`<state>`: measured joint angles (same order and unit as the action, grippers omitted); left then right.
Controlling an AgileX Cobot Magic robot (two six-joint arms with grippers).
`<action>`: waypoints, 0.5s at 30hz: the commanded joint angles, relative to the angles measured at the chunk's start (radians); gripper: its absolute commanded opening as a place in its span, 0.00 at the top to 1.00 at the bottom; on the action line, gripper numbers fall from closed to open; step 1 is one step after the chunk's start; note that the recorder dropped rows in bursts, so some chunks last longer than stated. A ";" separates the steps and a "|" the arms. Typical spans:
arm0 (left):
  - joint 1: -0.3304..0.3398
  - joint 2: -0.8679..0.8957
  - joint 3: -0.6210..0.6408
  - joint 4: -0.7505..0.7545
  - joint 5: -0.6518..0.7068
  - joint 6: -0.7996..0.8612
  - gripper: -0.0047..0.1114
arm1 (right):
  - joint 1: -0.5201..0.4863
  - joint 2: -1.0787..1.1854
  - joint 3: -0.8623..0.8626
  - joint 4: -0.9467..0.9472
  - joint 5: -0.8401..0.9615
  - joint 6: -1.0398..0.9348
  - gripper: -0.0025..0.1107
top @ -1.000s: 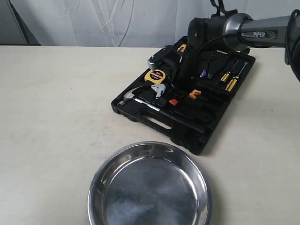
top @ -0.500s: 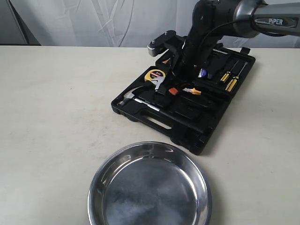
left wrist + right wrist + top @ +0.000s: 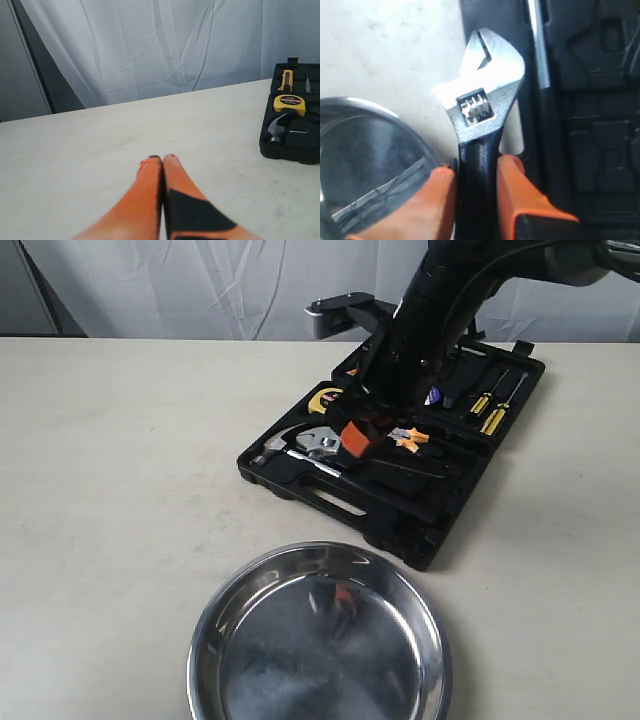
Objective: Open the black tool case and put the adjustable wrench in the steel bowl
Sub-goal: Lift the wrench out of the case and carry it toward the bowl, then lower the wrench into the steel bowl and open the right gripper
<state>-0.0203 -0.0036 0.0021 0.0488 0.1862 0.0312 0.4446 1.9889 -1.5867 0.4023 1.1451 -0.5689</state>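
adjustable wrench (image 3: 482,115) is clamped by its black handle in the right pincer (image 3: 476,169), over the open black tool case (image 3: 400,515) (lid step done). next, carry it above the steel bowl (image 3: 300,665) and release. left pincer (image 3: 162,160) is pressed closed, empty.

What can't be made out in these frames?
Exterior view: right arm hides the middle of the tool case; bottom edge cuts off the near rim of the steel bowl.
Right wrist view: handle end of the adjustable wrench runs out of frame past the right gripper.
Left wrist view: past the shut left gripper, the edge crops most of the case.
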 commanded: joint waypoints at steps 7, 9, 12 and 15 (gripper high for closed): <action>-0.001 0.004 -0.002 -0.002 -0.006 -0.001 0.96 | 0.238 -0.220 0.486 0.056 -0.284 -0.005 0.99; -0.001 0.004 -0.002 -0.002 -0.006 -0.001 0.96 | 0.302 -0.218 0.567 0.060 -0.360 -0.005 0.99; -0.001 0.004 -0.002 -0.002 -0.006 -0.001 0.96 | 0.365 -0.218 0.650 0.063 -0.522 -0.005 0.99; -0.001 0.004 -0.002 -0.002 -0.006 -0.001 0.96 | 0.386 -0.218 0.655 0.099 -0.552 -0.005 0.99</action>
<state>-0.0203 -0.0036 0.0021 0.0488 0.1862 0.0312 0.8231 1.7861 -0.9339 0.4608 0.6282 -0.5689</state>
